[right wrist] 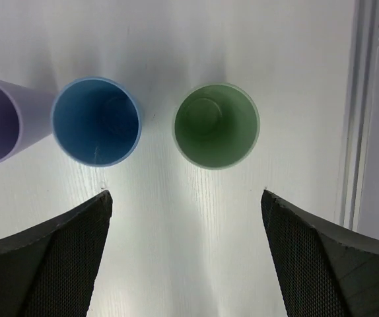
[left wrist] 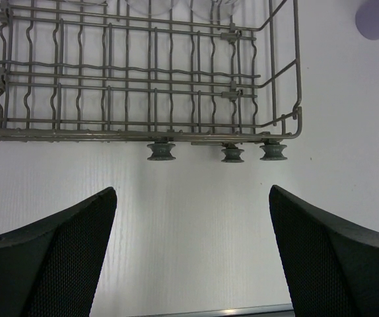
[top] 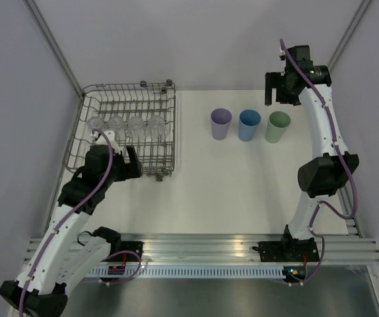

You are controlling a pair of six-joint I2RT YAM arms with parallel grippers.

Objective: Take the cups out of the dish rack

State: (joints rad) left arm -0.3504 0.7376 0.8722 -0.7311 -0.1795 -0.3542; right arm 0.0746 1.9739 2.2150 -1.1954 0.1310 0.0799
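Grey wire dish rack (top: 151,156), smooth pastel cups (top: 249,125)

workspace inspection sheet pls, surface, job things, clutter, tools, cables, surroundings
surface: white table, no spills seen
job's things: dish rack at left holds four clear cups in a row; lilac cup, blue cup and green cup stand upright in a row on the table at right
clutter: nothing seen
grippers: left tool open, empty, by the rack's near edge; right tool open, empty, above the blue and green cups
cables: purple cables run along both arms
surroundings: grey walls, metal rail at the near edge
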